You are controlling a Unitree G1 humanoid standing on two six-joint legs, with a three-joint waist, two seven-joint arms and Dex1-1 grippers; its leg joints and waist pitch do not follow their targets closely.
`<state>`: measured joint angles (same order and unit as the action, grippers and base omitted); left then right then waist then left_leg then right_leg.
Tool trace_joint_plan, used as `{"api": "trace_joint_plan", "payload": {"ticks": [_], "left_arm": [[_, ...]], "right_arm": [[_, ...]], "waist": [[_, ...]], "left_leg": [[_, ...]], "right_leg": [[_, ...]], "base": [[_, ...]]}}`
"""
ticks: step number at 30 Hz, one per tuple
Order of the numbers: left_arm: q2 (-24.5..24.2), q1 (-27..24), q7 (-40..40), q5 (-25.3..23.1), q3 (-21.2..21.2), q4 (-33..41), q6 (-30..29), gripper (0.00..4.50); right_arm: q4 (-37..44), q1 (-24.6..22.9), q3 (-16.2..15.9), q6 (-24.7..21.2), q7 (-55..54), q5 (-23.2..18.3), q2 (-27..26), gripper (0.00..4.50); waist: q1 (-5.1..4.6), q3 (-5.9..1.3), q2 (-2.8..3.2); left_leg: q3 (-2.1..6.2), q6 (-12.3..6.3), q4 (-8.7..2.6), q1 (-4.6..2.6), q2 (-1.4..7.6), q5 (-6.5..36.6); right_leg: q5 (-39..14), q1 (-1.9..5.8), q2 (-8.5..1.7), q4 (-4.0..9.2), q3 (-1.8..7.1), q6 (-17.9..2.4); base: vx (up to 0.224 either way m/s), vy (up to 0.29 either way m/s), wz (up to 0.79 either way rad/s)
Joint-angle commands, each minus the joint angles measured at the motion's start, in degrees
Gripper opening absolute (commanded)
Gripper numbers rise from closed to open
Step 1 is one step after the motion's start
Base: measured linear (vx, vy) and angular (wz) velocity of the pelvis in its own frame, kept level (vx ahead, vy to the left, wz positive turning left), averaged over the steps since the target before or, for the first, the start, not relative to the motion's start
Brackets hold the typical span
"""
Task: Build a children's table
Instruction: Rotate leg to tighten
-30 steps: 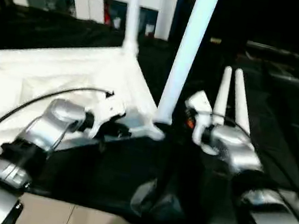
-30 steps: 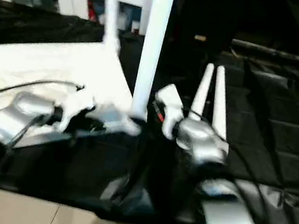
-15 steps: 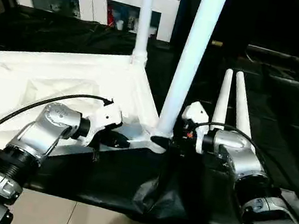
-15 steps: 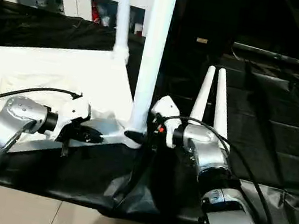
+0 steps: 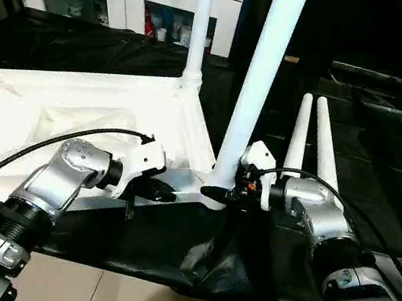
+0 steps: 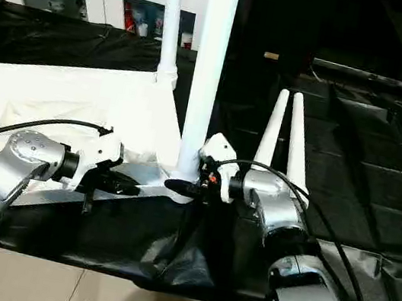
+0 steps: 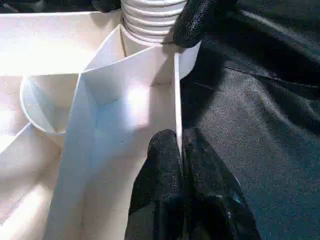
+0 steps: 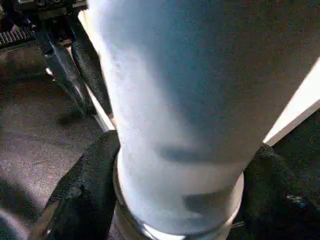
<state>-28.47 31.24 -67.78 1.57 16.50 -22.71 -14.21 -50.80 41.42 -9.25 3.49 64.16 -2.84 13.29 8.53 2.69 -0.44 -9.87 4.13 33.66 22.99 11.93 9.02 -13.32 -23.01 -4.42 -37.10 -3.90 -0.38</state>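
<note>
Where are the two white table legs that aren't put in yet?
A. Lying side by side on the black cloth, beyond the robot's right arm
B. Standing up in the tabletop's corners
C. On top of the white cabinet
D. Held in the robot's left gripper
A. The two loose legs lie next to each other on the black cloth, past the right gripper.

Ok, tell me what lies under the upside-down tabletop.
Black sheeting spreads out from beneath the tabletop and carries two loose legs beside it. Whatever supports that sheeting is covered.
</note>
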Motion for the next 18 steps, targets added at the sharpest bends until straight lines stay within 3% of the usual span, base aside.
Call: {"api": "trace_joint_plan", "payload": {"ticks": [1,4,6,8,10,12,14,18], "left_arm": [[0.25,0.68,-0.62,1.21,-0.29,2.36,0.46,0.0],[1.67,1.56,3.26,0.14,-0.91,0.24,-1.28,0.0],[4.88,3.53,11.87,-2.34,-1.9,-3.9,-3.46,0.0],[7.38,4.81,17.5,-3.12,-3.0,-6.62,-4.91,0.0],[10.18,6.26,22.86,-3.71,-3.82,-9.8,-6.35,0.0],[13.47,8.5,29.85,-5.57,-3.61,-14.62,-6.95,0.0],[14.71,9.68,33.08,-6.81,-3.07,-16.99,-6.72,0.0],[15.77,11.2,34.4,-8.03,-2.34,-19.45,-6.31,0.0]], "right_arm": [[0.16,-0.28,1.57,-1.25,-1.42,-1.21,-0.33,2.78],[-3.4,0.36,3.95,-2.23,-10.17,-1.16,-2.16,2.76],[-8.08,1.27,6.79,-4.84,-24.58,-0.91,-4.9,2.74],[-9.99,1.58,8.36,-5.89,-31.95,-1.3,-6.59,2.74],[-11.96,1.92,9.92,-6.63,-39.44,-1.91,-8.75,2.74],[-14.76,3.01,12.28,-6.95,-47.7,-3.62,-12.85,2.74],[-15.93,3.74,12.47,-6.23,-50.23,-3.41,-15.08,2.74],[-17.12,5.94,12.65,-4.19,-49.09,-3.3,-18.8,2.74]], "waist": [[-0.02,-4.22,0.63],[-0.23,-4.24,0.65],[-0.62,-4.07,0.78],[-0.82,-4.02,0.58],[-0.85,-3.95,0.78],[-0.77,-3.74,0.81],[-0.68,-3.37,0.88],[-0.63,-3.3,1.05]], "left_leg": [[0.17,-2.61,-3.17,-1.63,1.45,7.19],[0.22,-2.1,-3.24,-1.64,1.44,6.96],[0.25,-0.89,-3.51,-1.82,1.36,7.54],[0.35,0.86,-3.82,-1.94,1.43,9.61],[0.27,1.58,-3.85,-2.09,1.43,10.4],[0.35,2.8,-4.18,-2.32,1.37,13.71],[0.42,3.53,-4.55,-2.65,1.32,17.21],[0.67,4.07,-4.92,-2.88,1.5,20.12]], "right_leg": [[8.85,3.17,-3.48,3.17,2.33,-15.58],[8.74,3.08,-3.53,3.12,2.35,-15.62],[6.82,2.88,-3.58,3.32,2.47,-15.5],[3.45,3.05,-3.71,3.68,2.46,-14.69],[2.98,2.87,-3.77,3.77,2.64,-14.44],[-1.86,2.87,-4.02,4.4,2.77,-13.2],[-7.07,2.61,-4.07,5.14,2.9,-11.77],[-10.23,2.4,-4.16,5.58,3.0,-10.14]], "base": [[0.0,0.0,0.0],[0.0,0.0,0.0],[0.0,0.0,0.0],[0.0,0.0,0.0],[0.0,0.0,0.0],[0.0,0.0,0.0],[0.0,0.0,0.0],[0.0,0.0,0.0]]}}
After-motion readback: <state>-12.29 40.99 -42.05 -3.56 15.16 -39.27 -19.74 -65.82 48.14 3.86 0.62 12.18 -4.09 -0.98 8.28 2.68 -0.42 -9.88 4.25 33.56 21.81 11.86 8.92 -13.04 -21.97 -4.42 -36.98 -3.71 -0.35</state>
